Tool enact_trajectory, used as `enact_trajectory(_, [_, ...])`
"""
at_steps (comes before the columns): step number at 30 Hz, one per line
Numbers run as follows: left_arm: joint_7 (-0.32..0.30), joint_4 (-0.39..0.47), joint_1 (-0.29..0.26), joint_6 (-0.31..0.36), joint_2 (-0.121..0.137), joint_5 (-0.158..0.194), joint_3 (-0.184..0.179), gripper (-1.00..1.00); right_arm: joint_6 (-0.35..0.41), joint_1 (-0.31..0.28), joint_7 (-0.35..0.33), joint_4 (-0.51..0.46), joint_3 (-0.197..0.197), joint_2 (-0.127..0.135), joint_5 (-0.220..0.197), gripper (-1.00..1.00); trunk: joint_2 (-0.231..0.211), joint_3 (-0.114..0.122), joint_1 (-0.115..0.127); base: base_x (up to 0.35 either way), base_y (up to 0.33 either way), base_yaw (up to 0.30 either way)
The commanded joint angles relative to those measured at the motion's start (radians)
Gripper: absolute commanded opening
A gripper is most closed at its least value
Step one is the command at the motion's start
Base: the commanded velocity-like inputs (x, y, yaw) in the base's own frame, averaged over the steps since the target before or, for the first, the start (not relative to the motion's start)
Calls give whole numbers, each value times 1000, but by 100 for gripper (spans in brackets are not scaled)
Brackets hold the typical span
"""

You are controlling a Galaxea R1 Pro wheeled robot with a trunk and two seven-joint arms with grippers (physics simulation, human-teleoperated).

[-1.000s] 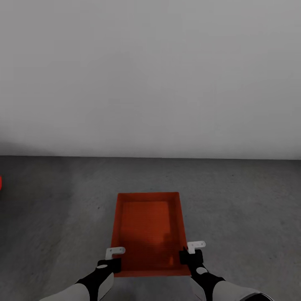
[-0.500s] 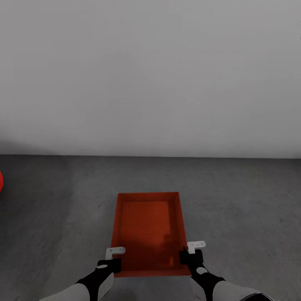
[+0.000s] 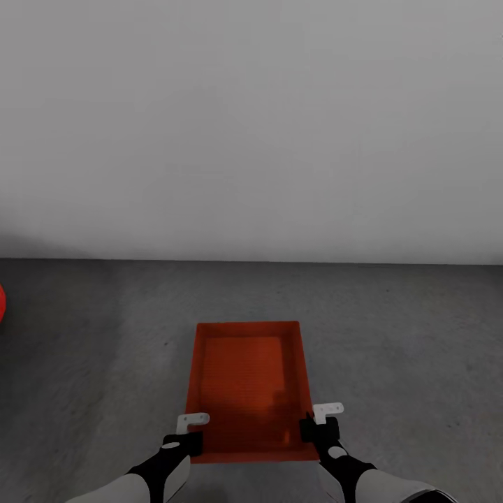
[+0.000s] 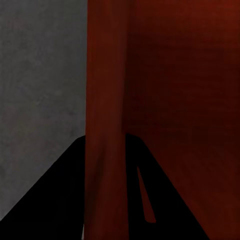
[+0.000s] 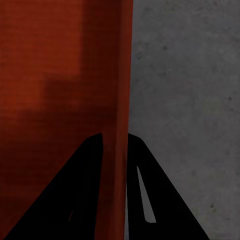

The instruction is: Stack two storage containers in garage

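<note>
One orange-red open-top storage container [image 3: 244,377] lies in front of me over the dark grey concrete floor [image 3: 398,335] of the garage. My left gripper [image 3: 190,436] is shut on its left wall near the close corner, and my right gripper [image 3: 312,426] is shut on its right wall. In the left wrist view the black fingers [image 4: 60,200] straddle the container wall [image 4: 105,100]. The right wrist view has the gripper [image 5: 114,160] pinching the thin wall [image 5: 120,75] the same way. I cannot tell whether the container touches the floor.
A plain white wall [image 3: 251,126] stands straight ahead, meeting the floor a short way beyond the container. A sliver of something red [image 3: 1,304] shows at the left edge. Bare concrete spreads to both sides of the container.
The red sliver at the left edge shows slightly more than a second ago. Container and both grippers keep the same places.
</note>
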State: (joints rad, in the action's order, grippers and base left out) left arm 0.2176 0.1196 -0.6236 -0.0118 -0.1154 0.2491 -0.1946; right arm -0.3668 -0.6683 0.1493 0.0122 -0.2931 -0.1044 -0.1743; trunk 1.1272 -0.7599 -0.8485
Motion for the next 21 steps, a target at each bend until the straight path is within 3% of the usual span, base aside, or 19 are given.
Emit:
enact_trajectory(1, [11, 3, -1, -26, 0, -7, 20, -100, -6, -1, 3, 5, 42, -8, -32, -100, 0, -1, 0, 0, 0, 0])
enact_trajectory(9, [12, 3, -1, -26, 0, -7, 20, -100, -7, -1, 3, 5, 42, -9, -32, -100, 0, -1, 0, 0, 0, 0])
enact_trajectory(17, [12, 3, -1, -26, 0, -7, 21, -100, -7, -1, 3, 5, 42, -8, -32, -100, 56, -26, -31, 0, 0, 0])
enact_trajectory(21, [11, 3, -1, -26, 0, -7, 21, -100, -7, -1, 3, 5, 42, -8, -32, -100, 56, -26, -31, 0, 0, 0])
